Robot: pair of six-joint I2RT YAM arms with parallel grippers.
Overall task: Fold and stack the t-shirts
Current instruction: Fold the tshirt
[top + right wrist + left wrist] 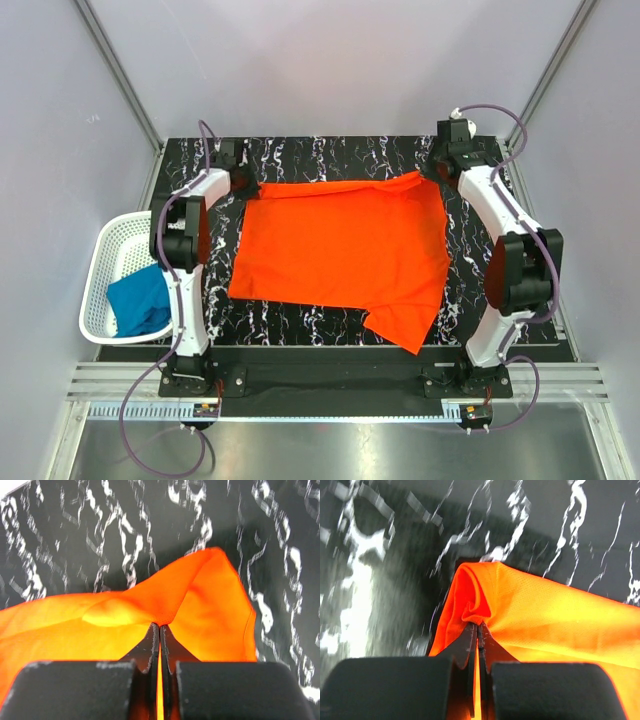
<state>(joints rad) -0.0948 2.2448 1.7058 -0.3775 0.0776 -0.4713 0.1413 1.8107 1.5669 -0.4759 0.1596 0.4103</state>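
A bright orange-red t-shirt (340, 250) lies spread over the middle of the black marbled table, one sleeve sticking out toward the near edge. My left gripper (243, 184) is shut on its far left corner (475, 607), the cloth bunched between the jaws. At the far right corner (200, 595) my right gripper (440, 172) is likewise shut on the cloth. Only the right pinched corner sits lifted off the table. A teal blue t-shirt (140, 300) lies crumpled in the basket at the left.
A white mesh basket (105, 255) stands off the table's left edge beside the left arm. Black marbled table (330, 155) shows as a bare strip beyond the shirt and on both sides. Grey walls close the scene.
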